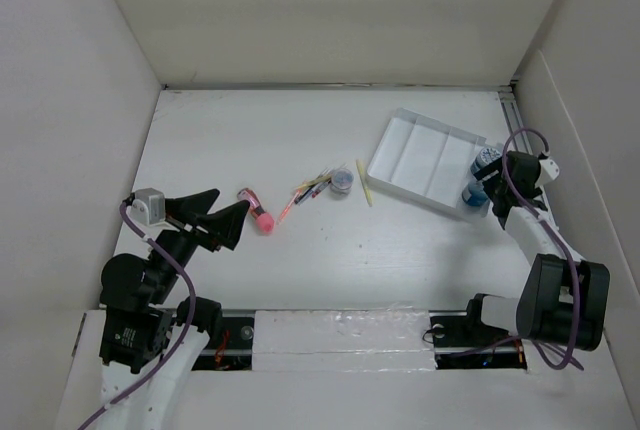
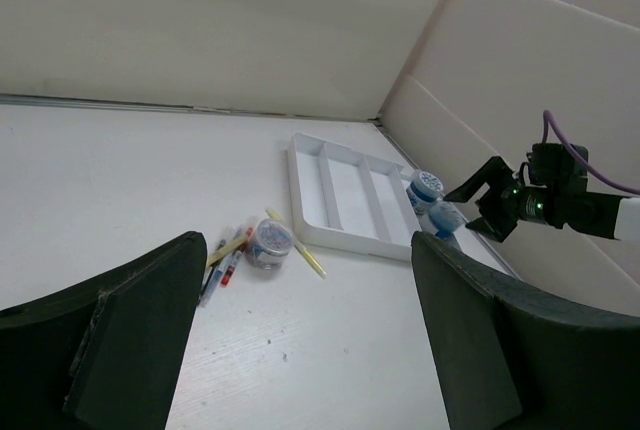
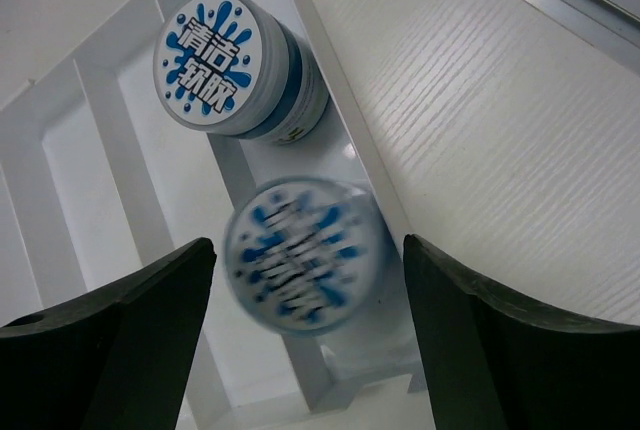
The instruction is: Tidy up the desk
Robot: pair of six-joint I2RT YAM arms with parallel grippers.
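The large flat white bench (image 1: pixel 250 140) stretches out from the arm bases to the white panel walls on three sides. Toward its far right lies a shallow white plastic tray with four compartments (image 1: pixel 415 155), set at a slant.

The right hand (image 3: pixel 310 245) hangs over the tray's right end with its fingers spread wide. A round tub with a blue-and-white splash-printed lid (image 3: pixel 215 60) stands in the end compartment. A second tub of the same kind (image 3: pixel 300 255) shows blurred between the fingers, over the tray's wall, with a thin gap on either side. I cannot tell whether it rests on anything.

The left hand (image 1: pixel 233 199) is open and empty, high over the left part of the bench. A small pink oblong thing (image 1: pixel 262 218) lies on the bench below. Farther right, near the middle, lie a loose bunch of coloured pens (image 1: pixel 310 190), a small round jar with a speckled lid (image 1: pixel 341 182) touching them, and a thin yellow stick (image 1: pixel 364 196).
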